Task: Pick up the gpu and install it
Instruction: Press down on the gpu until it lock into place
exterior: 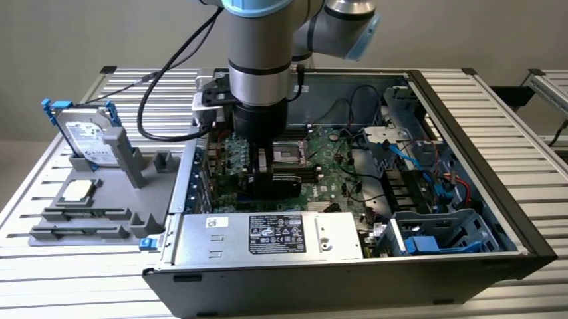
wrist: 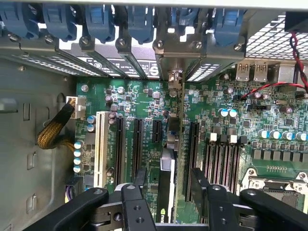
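The gpu stands on edge in a motherboard slot inside the open computer case, its silver end bracket against the case's rear wall. My gripper is open and straddles the card's top edge, with one black finger on each side and a gap between each finger and the card. In the exterior view the gripper reaches straight down onto the green motherboard, and the arm covers the middle of the card.
Beside the case, at the exterior view's left, a grey fixture holds a silver hard drive in a blue frame and a square CPU chip. The power supply fills the case's near side. A braided cable, expansion slots and the CPU socket flank the card.
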Controlling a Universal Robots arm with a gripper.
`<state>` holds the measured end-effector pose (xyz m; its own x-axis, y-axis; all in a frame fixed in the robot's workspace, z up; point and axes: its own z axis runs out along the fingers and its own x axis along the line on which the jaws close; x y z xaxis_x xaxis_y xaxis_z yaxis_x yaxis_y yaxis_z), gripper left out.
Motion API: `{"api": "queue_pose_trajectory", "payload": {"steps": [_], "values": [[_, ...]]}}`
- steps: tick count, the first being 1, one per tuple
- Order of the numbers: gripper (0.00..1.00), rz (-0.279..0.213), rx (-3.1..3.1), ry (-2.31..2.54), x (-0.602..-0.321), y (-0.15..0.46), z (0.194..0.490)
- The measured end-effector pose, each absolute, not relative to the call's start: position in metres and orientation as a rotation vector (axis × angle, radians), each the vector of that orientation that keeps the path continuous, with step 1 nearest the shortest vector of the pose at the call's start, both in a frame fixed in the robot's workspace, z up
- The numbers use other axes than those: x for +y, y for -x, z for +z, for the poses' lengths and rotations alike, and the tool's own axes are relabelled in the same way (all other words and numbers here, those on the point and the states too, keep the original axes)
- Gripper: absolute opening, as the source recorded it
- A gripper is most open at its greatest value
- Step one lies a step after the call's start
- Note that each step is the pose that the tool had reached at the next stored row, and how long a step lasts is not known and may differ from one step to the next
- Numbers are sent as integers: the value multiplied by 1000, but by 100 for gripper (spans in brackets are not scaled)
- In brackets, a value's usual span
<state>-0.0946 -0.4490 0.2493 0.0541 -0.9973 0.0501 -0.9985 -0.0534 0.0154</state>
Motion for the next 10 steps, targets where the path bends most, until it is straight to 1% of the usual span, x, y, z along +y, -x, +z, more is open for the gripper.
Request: {"api": "queue_pose_trajectory", "payload": {"steps": [3, 10], "values": [[49, 40, -2129, -2247, -449, 95, 252], [49, 39, -2128, -2247, -449, 95, 270]]}}
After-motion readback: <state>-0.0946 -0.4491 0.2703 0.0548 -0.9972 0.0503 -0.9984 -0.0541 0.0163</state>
